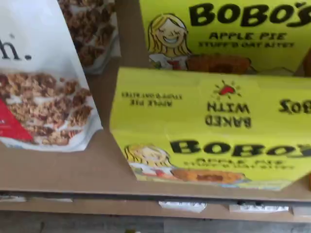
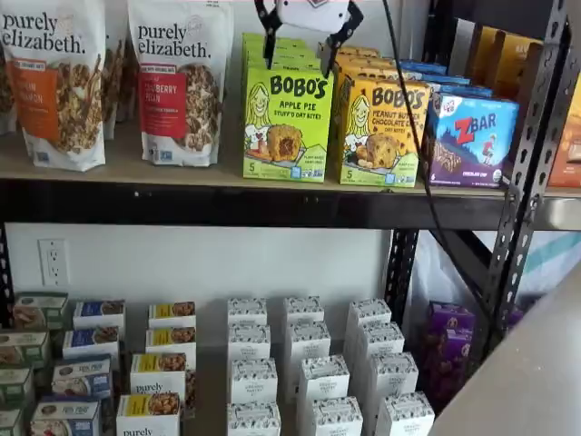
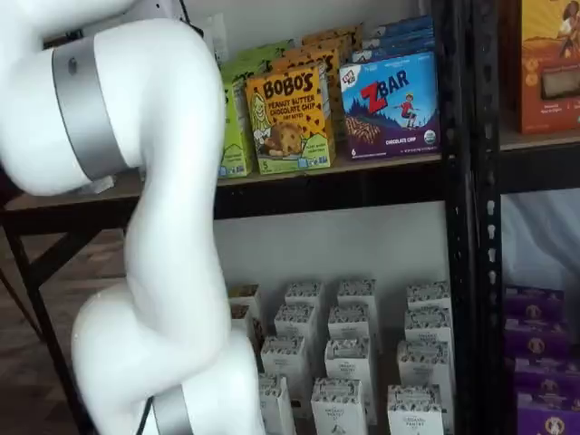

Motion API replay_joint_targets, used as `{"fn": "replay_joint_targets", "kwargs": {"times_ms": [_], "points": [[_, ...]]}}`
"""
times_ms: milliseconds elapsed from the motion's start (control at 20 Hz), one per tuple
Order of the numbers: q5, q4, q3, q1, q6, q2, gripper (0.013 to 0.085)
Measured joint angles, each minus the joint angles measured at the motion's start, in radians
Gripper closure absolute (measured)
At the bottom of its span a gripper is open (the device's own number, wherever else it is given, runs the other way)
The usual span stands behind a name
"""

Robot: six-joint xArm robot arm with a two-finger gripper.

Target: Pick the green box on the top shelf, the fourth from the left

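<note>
On the top shelf [image 2: 136, 173], going left to right, two purely elizabeth granola bags [image 2: 180, 82] stand first, then the green box [image 2: 287, 123] upright at the front edge, the orange Bobo's carton [image 2: 381, 130] just beside it, then a blue Zbar box [image 2: 470, 138]. Directly above the green box hangs the gripper [image 2: 300, 45], fingers spread apart and empty.

top shelf [image 2: 227, 177], granola bags [image 2: 177, 82], green box [image 2: 286, 123]
</note>
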Motion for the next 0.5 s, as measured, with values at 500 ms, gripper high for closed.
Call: {"fn": "replay_joint_targets", "kwargs": {"times_ms": [500], "points": [[-0.058, 0.039, -0.040, -0.062, -0.057, 0.094, 0.0130]]}}
